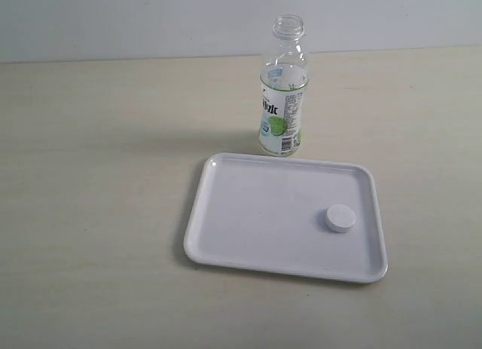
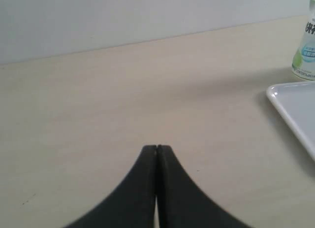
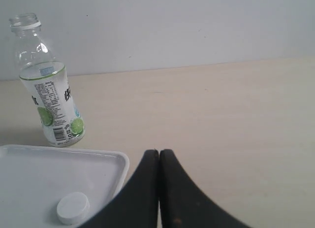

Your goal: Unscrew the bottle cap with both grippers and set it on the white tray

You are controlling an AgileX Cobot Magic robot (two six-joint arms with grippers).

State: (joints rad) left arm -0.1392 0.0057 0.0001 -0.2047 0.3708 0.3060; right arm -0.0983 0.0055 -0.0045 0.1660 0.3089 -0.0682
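The clear bottle (image 1: 284, 93) stands upright and uncapped on the table just behind the white tray (image 1: 248, 213). The small white bottle cap (image 1: 340, 218) lies flat inside the tray, toward its right side. Neither arm shows in the exterior view. In the left wrist view my left gripper (image 2: 157, 148) is shut with nothing in it, well away from the tray's corner (image 2: 290, 102) and the bottle (image 2: 305, 46). My right gripper (image 3: 159, 152) is shut and empty too, beside the tray (image 3: 64, 164); the cap (image 3: 73, 208) and bottle (image 3: 47, 85) show there.
A pale wooden tabletop (image 1: 98, 183) spreads around the tray on all sides. A plain light wall (image 1: 151, 17) rises along the table's far edge.
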